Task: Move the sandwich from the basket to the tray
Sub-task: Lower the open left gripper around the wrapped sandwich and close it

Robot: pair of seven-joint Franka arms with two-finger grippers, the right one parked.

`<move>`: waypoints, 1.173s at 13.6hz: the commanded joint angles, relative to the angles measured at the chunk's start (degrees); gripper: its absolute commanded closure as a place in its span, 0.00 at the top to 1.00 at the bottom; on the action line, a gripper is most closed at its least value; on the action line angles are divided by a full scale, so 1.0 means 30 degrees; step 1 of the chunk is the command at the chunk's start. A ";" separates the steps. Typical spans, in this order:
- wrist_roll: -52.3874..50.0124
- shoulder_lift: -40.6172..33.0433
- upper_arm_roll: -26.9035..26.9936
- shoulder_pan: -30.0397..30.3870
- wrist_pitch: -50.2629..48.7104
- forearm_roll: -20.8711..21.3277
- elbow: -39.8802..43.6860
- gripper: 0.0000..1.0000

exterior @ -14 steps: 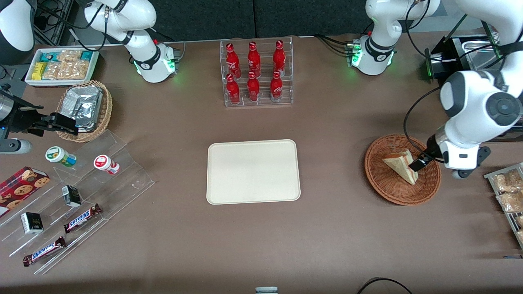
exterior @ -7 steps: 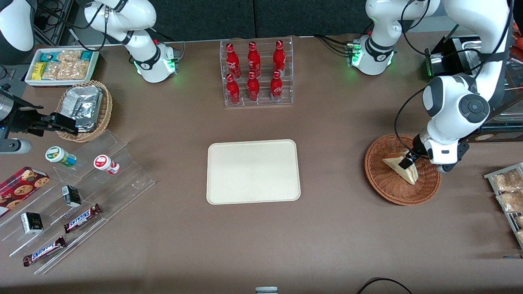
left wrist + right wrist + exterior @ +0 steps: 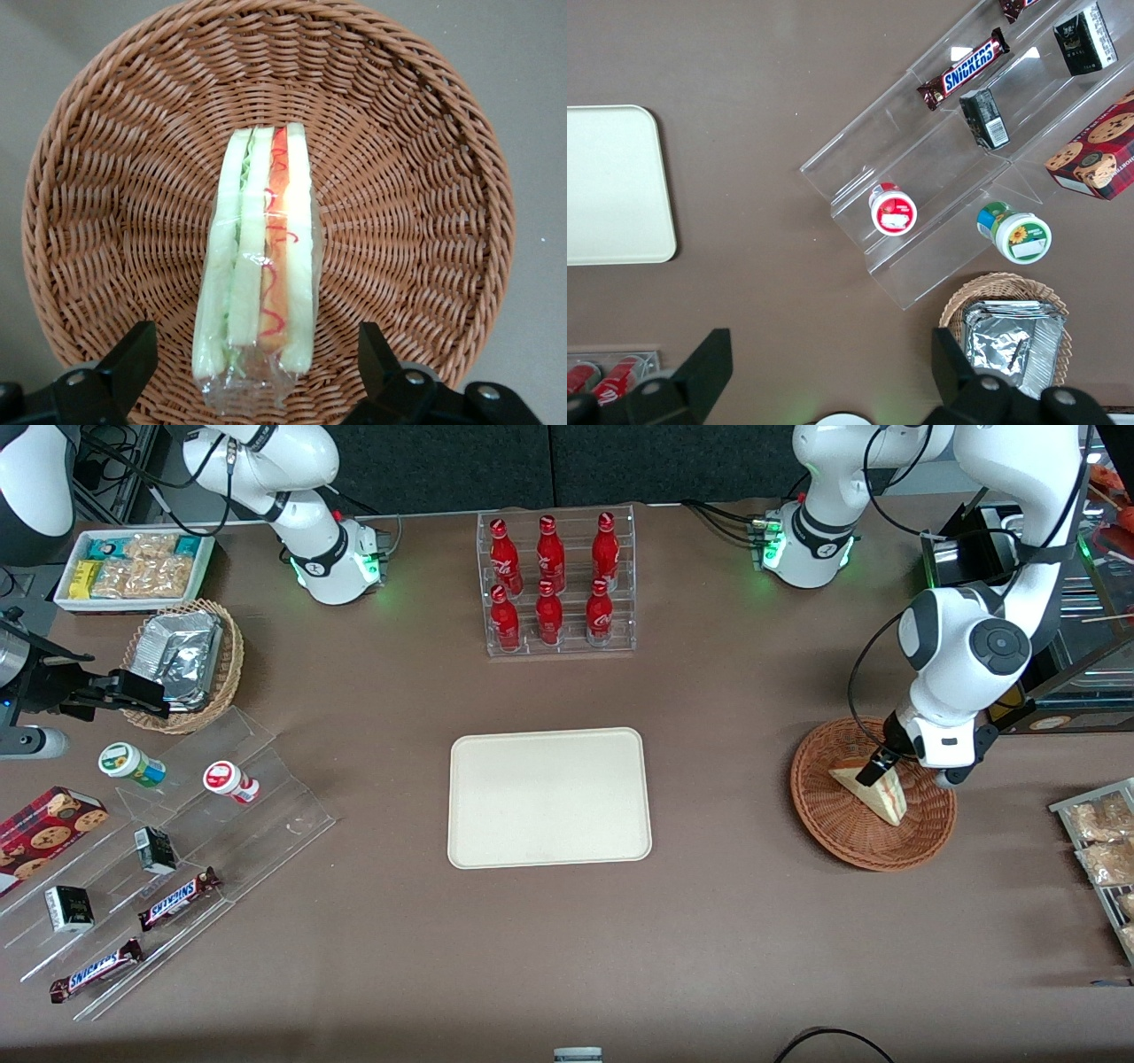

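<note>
Spread wide, the tool (image 3: pixel 257 376) hangs just above the basket (image 3: pixel 842 837), one finger (image 3: pixel 128 363) on each side of the sandwich (image 3: pixel 257 283) with a clear gap to both, gripping nothing. Seen from the wrist, the sandwich stands on edge in clear wrap, its cut face turned up toward the tool: pale bread slices with a green layer and an orange-red one streaked with red sauce. It lies along the middle of the basket (image 3: pixel 425 177), and its nearer end sits directly between the fingers.

From the front, the tool (image 3: pixel 879 769) is over the sandwich (image 3: pixel 873 793) at the end farther from the camera, and the wedge stands on edge in the basket below it. Well away from the tool, toward the parked arm's end of the surface (image 3: pixel 726 921), the tray (image 3: pixel 549 797) lies flat with nothing on it. A clear rack of red bottles (image 3: pixel 554 584) stands farther from the camera than the tray.
</note>
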 commanded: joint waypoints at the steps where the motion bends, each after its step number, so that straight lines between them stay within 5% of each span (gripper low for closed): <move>1: -0.0335 -0.0215 0.0005 0.0039 0.1063 0.0119 -0.0740 1.00; 5: -0.0335 0.0370 0.0034 0.0039 0.2003 0.0119 -0.0858 0.94; 12: -0.0276 0.0459 0.0064 0.0274 0.2033 0.0119 -0.0654 0.25; 16: -0.0072 -0.0592 0.0005 0.0157 0.1597 0.0265 -0.0566 0.25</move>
